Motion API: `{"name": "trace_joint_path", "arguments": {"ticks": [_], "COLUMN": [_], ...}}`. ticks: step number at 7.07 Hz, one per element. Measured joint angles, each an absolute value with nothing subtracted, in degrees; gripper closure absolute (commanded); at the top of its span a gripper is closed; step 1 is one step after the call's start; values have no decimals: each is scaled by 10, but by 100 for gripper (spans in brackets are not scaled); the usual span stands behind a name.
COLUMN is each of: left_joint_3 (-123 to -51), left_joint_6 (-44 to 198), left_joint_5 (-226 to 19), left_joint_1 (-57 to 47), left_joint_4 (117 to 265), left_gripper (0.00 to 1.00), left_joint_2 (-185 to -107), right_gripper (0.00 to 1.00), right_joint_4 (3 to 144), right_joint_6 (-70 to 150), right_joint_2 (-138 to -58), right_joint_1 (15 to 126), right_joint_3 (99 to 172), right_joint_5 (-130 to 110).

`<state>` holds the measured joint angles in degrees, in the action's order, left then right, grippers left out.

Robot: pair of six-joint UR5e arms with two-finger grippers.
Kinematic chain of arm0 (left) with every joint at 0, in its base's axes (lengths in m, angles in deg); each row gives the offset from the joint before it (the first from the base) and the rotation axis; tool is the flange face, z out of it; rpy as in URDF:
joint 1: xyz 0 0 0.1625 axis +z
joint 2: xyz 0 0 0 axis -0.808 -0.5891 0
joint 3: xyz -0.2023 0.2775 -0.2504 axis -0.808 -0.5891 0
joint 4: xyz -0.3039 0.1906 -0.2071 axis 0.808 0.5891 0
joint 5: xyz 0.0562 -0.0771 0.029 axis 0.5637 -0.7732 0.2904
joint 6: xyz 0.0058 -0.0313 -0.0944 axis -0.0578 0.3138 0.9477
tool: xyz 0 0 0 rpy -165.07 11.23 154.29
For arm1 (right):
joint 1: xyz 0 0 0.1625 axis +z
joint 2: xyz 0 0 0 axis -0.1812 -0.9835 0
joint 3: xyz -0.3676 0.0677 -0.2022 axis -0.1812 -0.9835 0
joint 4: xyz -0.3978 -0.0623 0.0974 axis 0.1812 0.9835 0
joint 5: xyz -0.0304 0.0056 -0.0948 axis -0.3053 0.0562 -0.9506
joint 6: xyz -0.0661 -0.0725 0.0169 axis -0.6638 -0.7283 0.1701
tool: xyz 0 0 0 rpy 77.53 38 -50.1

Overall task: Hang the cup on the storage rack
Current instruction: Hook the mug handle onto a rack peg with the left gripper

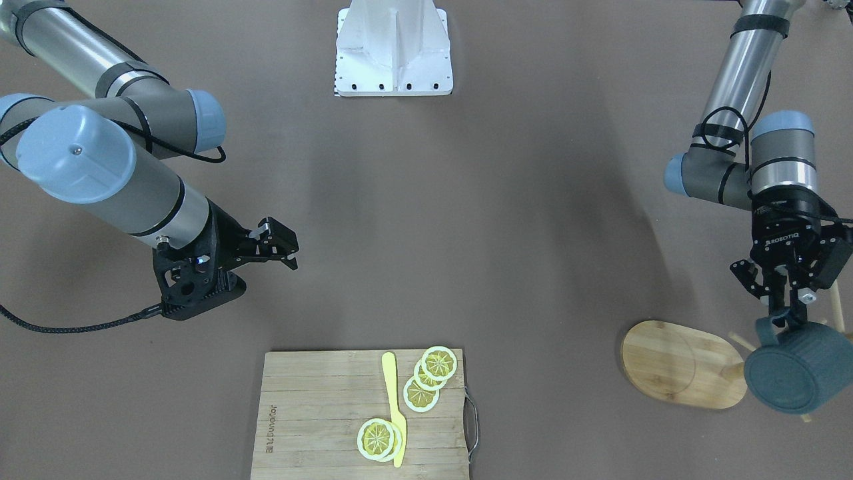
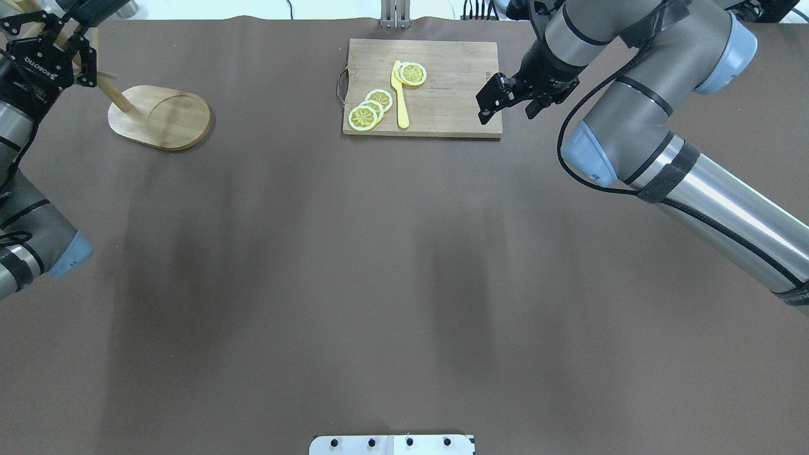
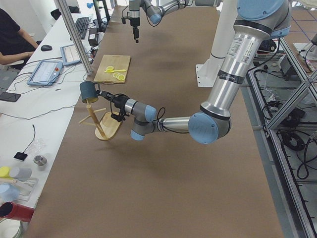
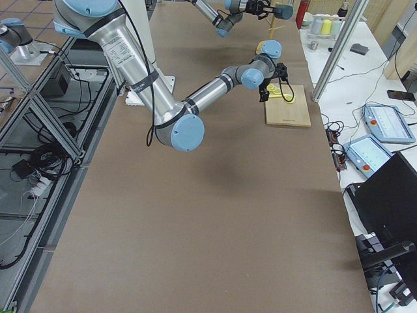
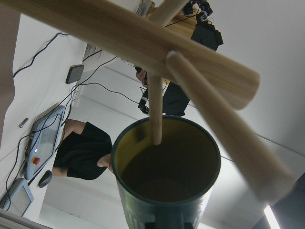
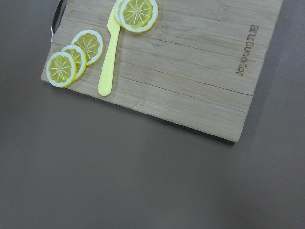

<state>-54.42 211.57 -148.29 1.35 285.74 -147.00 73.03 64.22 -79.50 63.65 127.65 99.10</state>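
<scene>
My left gripper (image 1: 786, 312) is shut on the loop handle of the dark blue-grey cup (image 1: 796, 373). It holds the cup on its side, in the air, beside the top of the wooden storage rack. The rack's oval base (image 1: 683, 363) rests on the table below. In the left wrist view the cup's (image 5: 167, 191) yellowish mouth faces the rack's pole (image 5: 128, 38), and a thin peg (image 5: 155, 109) ends in front of or inside the mouth. I cannot tell whether they touch. My right gripper (image 2: 505, 115) is open and empty above the bare table beside the cutting board.
A bamboo cutting board (image 1: 320, 413) carries lemon slices (image 1: 423, 383) and a yellow knife (image 1: 394, 407). The rack base (image 2: 161, 117) sits at the far left table edge. Operators' desks lie beyond that edge.
</scene>
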Motion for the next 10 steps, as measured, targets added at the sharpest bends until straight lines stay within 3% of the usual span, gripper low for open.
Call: {"name": "trace_joint_path", "arguments": {"ticks": [6, 7, 8, 9, 10], "left_joint_3": [-528, -528, -527, -527, -528], "left_joint_6": [2125, 2126, 2126, 2130, 2139], "left_joint_5": [-1484, -1483, -1483, -1484, -1484], "left_joint_1": [17, 18, 18, 18, 19], "left_joint_4": [2860, 2860, 2860, 2860, 2860], "left_gripper": [100, 64, 42, 2, 1], "left_joint_2": [-1456, -1454, -1453, -1451, -1448], "right_gripper": [0, 0, 0, 0, 0], "right_joint_4": [730, 730, 730, 730, 730], "right_joint_6": [646, 646, 646, 646, 646], "right_joint_2": [-794, -794, -794, -794, -794], "right_joint_1": [632, 632, 632, 632, 632], "right_joint_3": [1277, 1277, 1277, 1277, 1277], "right_joint_5": [988, 988, 988, 988, 988]}}
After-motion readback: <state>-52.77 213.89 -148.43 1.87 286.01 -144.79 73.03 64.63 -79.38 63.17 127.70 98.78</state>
